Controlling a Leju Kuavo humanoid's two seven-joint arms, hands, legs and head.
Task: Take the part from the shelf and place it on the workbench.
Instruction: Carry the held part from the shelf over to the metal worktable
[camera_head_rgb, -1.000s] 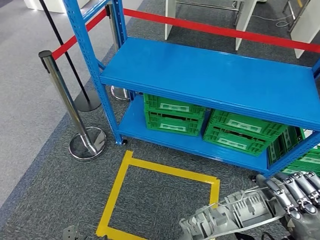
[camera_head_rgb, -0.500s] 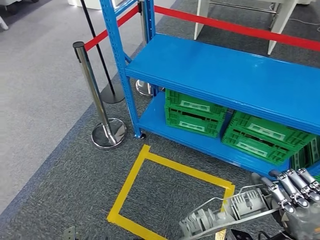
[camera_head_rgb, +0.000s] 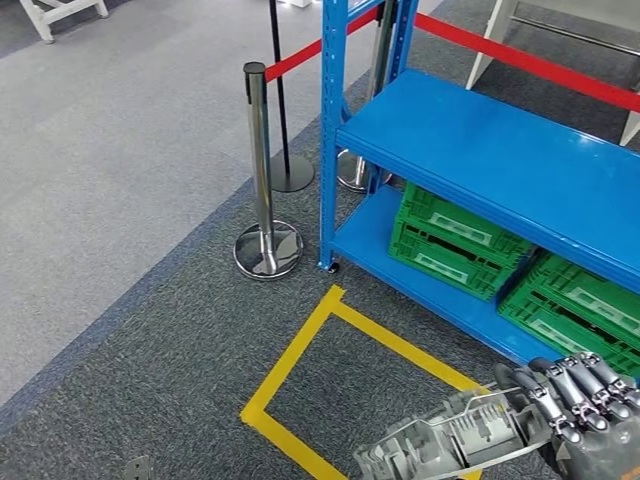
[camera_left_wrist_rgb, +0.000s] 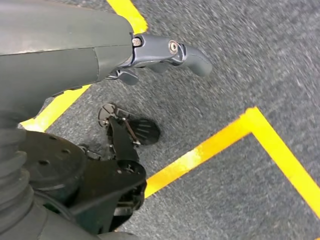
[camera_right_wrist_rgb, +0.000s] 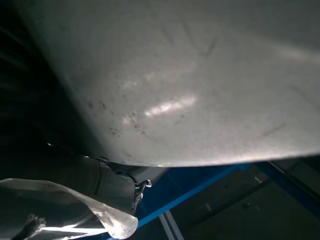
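Note:
The part (camera_head_rgb: 445, 440) is a long, pale grey moulded piece with ribs and slots. My right hand (camera_head_rgb: 589, 410) grips it by its right end at the lower right of the head view, and it hangs level over the carpet. Its smooth grey underside (camera_right_wrist_rgb: 181, 85) looms close in the right wrist view. The blue shelf (camera_head_rgb: 490, 150) stands ahead and to the right, its top board bare. My left hand (camera_left_wrist_rgb: 166, 50) hangs over the carpet with its thumb out and nothing in it.
Green crates (camera_head_rgb: 453, 240) sit on the shelf's bottom board. A yellow tape square (camera_head_rgb: 317, 330) marks the carpet before the shelf. A chrome stanchion (camera_head_rgb: 260, 170) with a red belt (camera_head_rgb: 302, 52) stands left of the shelf. Open grey floor lies to the left.
The whole picture has slid to the right, so the camera has turned left. The part stays in my right hand, held the same way.

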